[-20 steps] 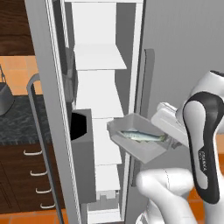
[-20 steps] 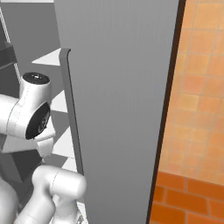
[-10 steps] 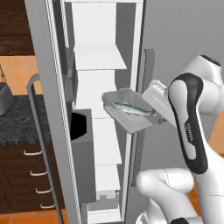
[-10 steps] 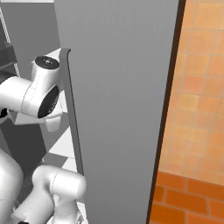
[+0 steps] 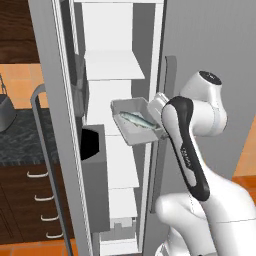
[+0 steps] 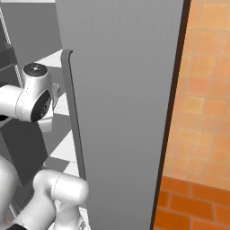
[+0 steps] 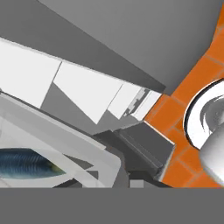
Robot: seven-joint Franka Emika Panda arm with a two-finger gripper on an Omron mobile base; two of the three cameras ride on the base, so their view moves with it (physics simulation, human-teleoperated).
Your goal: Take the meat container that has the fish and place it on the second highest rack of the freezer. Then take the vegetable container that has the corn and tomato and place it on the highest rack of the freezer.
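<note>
Count: one meat container (image 5: 134, 120), one fish (image 5: 136, 119) inside it, one freezer (image 5: 120, 75) with door swung open. Several white shelves (image 5: 114, 65) are seen stacked in the freezer compartment; a dark bin (image 5: 93, 150) is mounted on the inner side of the door.

Arm is folded: elbow raised high at right in the left base view, forearm with dark joint cover dropped down and bent back toward the freezer opening. Container is held in the air at the front of the opening, below the upper white shelf, tilted, on no shelf. Gripper (image 5: 159, 111) sits at the container's right rim; its fingers are hidden by the tub and wrist, so how far apart they stand cannot be told.

Container: grey metal, square, fairly shallow, outward-sloping walls, thin rim. Fish: slim, silvery grey-green, lying diagonally across the floor. In the hand view the tub wall (image 7: 65, 144) and the fish's dark body (image 7: 26, 164) are seen at lower left, orange tile floor (image 7: 175, 113) at right.
</note>
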